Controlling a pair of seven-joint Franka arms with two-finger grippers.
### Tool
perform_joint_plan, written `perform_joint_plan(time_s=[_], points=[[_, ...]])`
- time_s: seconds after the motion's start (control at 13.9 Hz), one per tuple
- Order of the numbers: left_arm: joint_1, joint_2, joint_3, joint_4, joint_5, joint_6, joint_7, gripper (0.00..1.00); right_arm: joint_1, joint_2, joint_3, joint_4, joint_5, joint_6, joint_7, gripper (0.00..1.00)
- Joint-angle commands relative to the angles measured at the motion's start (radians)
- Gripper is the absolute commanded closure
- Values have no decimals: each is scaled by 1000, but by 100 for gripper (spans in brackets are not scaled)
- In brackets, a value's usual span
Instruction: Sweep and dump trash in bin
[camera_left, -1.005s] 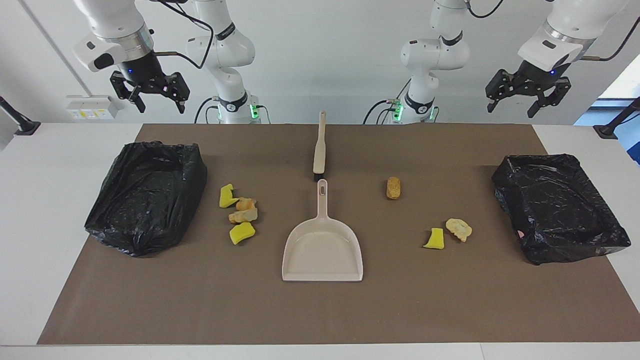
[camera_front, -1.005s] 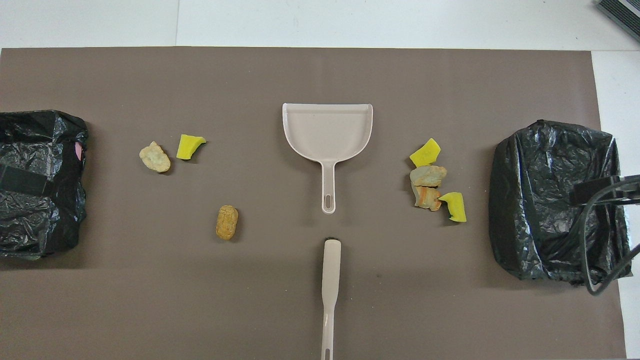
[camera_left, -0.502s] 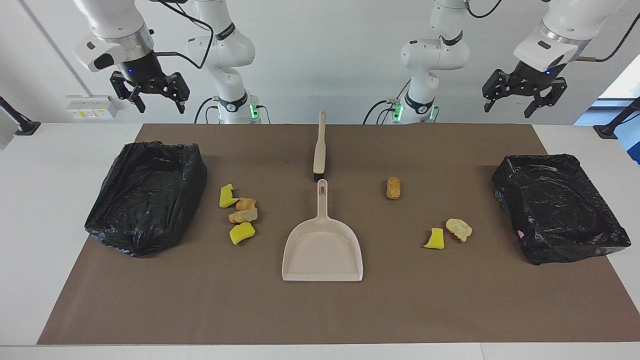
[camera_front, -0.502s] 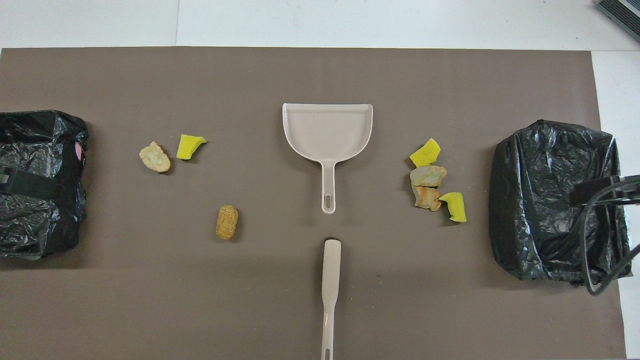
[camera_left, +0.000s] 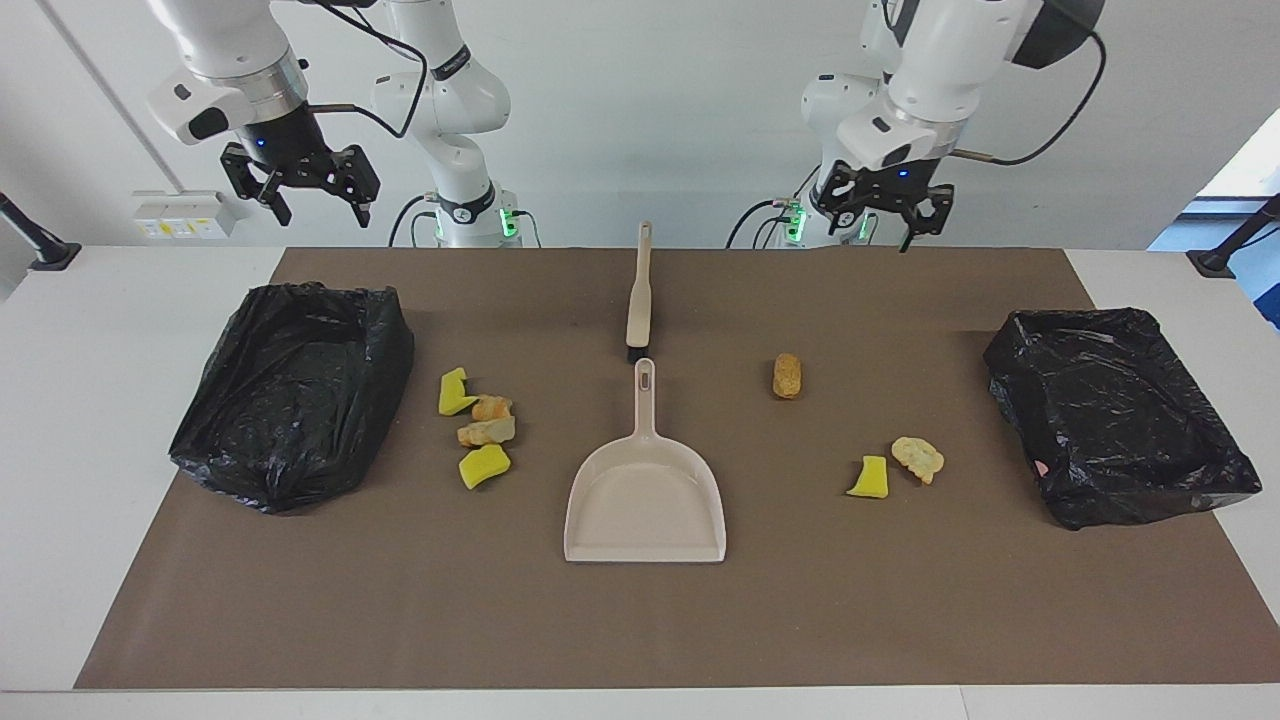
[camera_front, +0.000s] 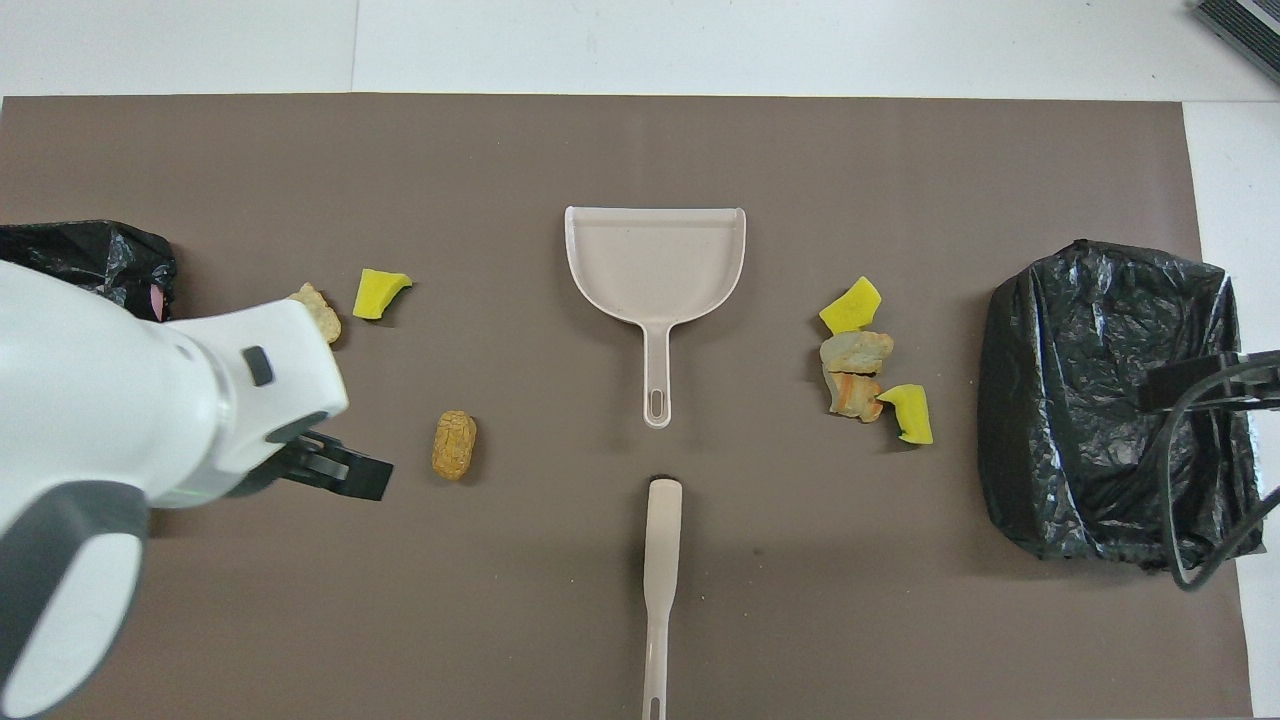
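Note:
The trash lies in two groups on the brown mat. Two yellow wedges (camera_left: 484, 466) and tan chunks (camera_left: 488, 420) sit beside the black-lined bin (camera_left: 290, 390) at the right arm's end. A tan loaf (camera_left: 787, 375), a yellow wedge (camera_left: 869, 478) and a pale chunk (camera_left: 918, 458) lie toward the bin (camera_left: 1115, 415) at the left arm's end. My left gripper (camera_left: 882, 235) hangs open and empty high over the mat, close to the tan loaf (camera_front: 454, 445) in the overhead view. My right gripper (camera_left: 322, 213) is open and empty, raised over its bin (camera_front: 1100, 400).
A beige dustpan (camera_left: 645, 500) lies mid-mat with its handle pointing to the robots. The beige-handled brush (camera_left: 638, 300) lies in line with it, nearer to the robots. In the overhead view the left arm covers part of the pale chunk (camera_front: 322, 312) and of its bin (camera_front: 100, 250).
The left arm has swung from above the bin at its end in toward the middle of the table. The right arm has hardly moved. Nothing on the mat has shifted.

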Motion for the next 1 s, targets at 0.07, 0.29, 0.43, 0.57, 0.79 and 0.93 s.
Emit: perform_joint_plan(time_s=[0.07, 0.29, 0.43, 0.57, 0.79, 0.93], points=[[-184, -45, 19, -216, -1, 216, -203, 0, -9, -18, 5, -35, 3, 23, -12, 0], [-317, -10, 19, -298, -1, 353, -359, 0, 6, 40, 14, -28, 11, 68, 66, 0], [-400, 56, 19, -332, -1, 429, -442, 0, 37, 55, 16, -23, 8, 95, 79, 0], [-465, 108, 19, -365, -1, 534, -524, 0, 37, 57, 16, -25, 13, 98, 75, 0], [-525, 141, 18, -399, -3, 615, -590, 0, 42, 75, 17, -22, 19, 124, 80, 0], [-566, 142, 18, -433, -4, 631, -596, 0, 80, 132, 33, -17, 22, 183, 106, 0]])
